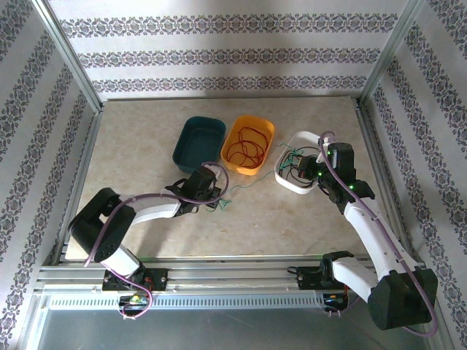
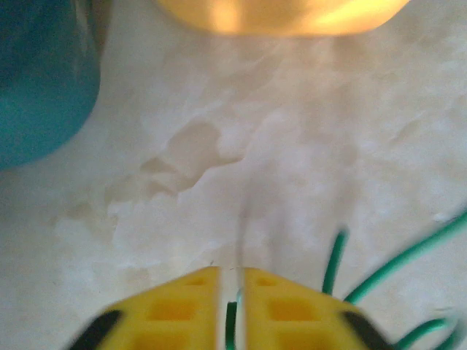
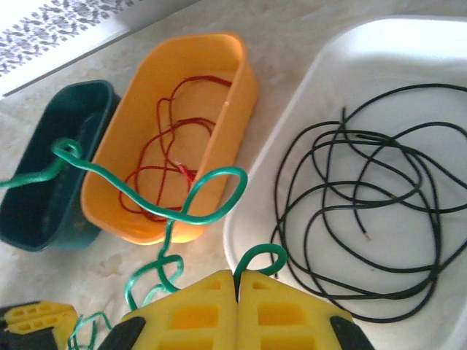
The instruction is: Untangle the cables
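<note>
Thin green flexible cable [image 3: 220, 172]: loose on the pale marble-look tabletop [image 1: 146, 146], strung from left gripper [image 2: 232, 271] to right gripper [image 3: 235, 275], near of the orange plastic tub [image 3: 244, 95].
Left jaws: narrow slit, green strand inside; clamped or slack, cannot tell.
Right jaws: pinched tight on a green loop above the white plastic tray [image 3: 438, 44].
Handling, as judged: draw ends apart slowly, low, clear of tub rims; avoid snagging the black wire coil [image 3: 436, 233].

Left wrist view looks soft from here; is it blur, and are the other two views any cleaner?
Left wrist: blurred throughout; the green cable is smeared, the orange tub glares to near white, the teal tub is soft. Right wrist: sharp; the black cable reads cleanly against the bright white tray. Top external: even light, soft shadows.
</note>
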`<action>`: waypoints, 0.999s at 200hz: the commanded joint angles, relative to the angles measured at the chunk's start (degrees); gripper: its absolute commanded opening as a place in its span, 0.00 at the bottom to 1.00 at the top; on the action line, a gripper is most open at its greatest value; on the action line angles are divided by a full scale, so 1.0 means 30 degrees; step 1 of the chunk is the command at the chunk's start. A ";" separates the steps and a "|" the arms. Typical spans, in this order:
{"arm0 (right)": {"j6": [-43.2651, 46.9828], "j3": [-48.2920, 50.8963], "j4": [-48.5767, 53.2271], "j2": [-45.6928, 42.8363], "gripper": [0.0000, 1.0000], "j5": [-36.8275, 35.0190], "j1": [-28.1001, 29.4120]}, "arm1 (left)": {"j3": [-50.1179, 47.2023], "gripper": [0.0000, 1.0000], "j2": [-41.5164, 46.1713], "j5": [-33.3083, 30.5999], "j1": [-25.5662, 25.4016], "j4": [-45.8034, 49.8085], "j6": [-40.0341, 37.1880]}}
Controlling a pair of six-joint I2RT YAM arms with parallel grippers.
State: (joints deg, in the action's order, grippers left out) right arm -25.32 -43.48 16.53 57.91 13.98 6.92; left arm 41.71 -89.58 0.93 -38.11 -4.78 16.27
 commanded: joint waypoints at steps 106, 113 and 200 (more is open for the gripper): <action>0.0340 -0.1340 -0.1150 0.2680 0.00 0.2881 0.4539 | 0.3260 0.61 0.2260 0.5819 -0.1302 0.0056 -0.2680; 0.0338 -0.1402 -0.1257 0.2843 0.00 0.3024 0.4711 | 0.3464 0.61 0.2066 0.5816 -0.1478 -0.0104 -0.2770; 0.1147 -0.2146 -0.0432 0.3594 0.01 0.4068 0.5604 | 0.4368 0.56 0.0929 0.5436 -0.1395 -0.2292 -0.2120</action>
State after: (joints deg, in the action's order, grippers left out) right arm -24.43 -48.05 14.02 68.86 24.99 23.07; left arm 53.89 -87.72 17.52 -42.41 -6.87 9.02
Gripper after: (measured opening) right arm 0.043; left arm 0.564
